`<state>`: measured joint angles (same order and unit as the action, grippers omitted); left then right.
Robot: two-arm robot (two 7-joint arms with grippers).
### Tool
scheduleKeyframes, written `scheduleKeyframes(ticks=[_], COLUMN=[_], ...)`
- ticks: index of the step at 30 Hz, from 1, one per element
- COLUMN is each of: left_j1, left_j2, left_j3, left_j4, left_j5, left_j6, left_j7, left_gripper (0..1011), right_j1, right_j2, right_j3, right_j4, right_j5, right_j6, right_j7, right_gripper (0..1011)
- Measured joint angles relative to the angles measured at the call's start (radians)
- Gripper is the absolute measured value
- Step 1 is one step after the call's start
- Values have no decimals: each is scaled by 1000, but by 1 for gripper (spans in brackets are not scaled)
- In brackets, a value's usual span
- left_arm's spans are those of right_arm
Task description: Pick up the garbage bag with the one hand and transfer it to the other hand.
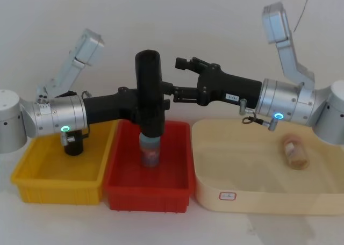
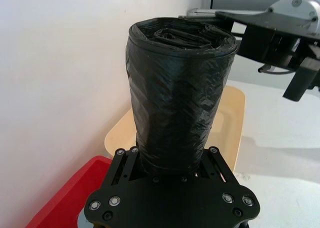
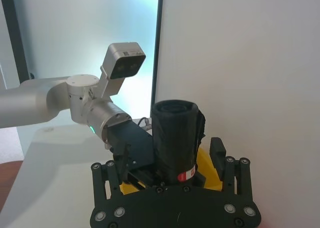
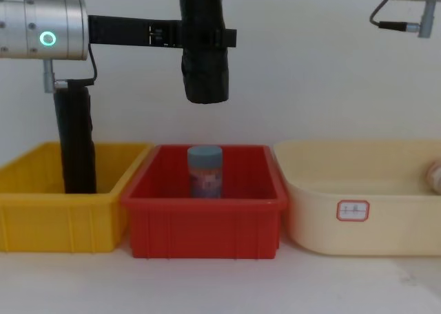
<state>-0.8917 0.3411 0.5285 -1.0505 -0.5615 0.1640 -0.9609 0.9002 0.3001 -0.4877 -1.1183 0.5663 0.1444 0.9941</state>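
Note:
The garbage bag (image 1: pixel 149 92), a black rolled cylinder, hangs upright above the red bin (image 1: pixel 148 194). My left gripper (image 1: pixel 141 106), on the arm with the green-cyan ring, is shut on its middle; the left wrist view shows the garbage bag (image 2: pixel 180 98) standing between the fingers (image 2: pixel 125 160). My right gripper (image 1: pixel 173 79), on the blue-ring arm, comes in from the right, open, with its tips just beside the roll. Seen from the right wrist, the garbage bag (image 3: pixel 175 138) lines up between the spread fingers (image 3: pixel 218 150) without touching them. From the chest, the garbage bag (image 4: pixel 204 59) hangs from the left gripper (image 4: pixel 200 36).
A second black roll (image 4: pixel 76 142) stands in the yellow bin (image 4: pixel 41 217) at the left. A blue-lidded jar (image 4: pixel 204 171) stands in the red bin, right under the held roll. At the right, the beige tray (image 1: pixel 258 199) holds a jar (image 1: pixel 295 151) lying on its side.

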Motion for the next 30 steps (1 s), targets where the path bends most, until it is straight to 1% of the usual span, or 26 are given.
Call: scheduleKeyframes(ticks=[7, 16, 18, 30], left_j1=[-9, -22, -23, -29], left_j2=[0, -2, -2, -2], left_j3=[14, 32, 34, 45], left_j4=[9, 19, 20, 26], left_j5=[7, 9, 9, 6], left_j6=[-11, -27, -29, -41], left_j7=[-1, -12, -13, -16], left_gripper=[421, 421, 421, 421], right_j1=[27, 63, 77, 121], right_j2=[-7, -21, -28, -54], right_j3=[-15, -36, -43, -67], right_j4=[21, 67, 86, 161], right_j5=[0, -8, -11, -16], right_j6=[3, 3, 2, -10], right_j7=[7, 9, 11, 24], right_gripper=[1001, 1001, 1001, 1001])
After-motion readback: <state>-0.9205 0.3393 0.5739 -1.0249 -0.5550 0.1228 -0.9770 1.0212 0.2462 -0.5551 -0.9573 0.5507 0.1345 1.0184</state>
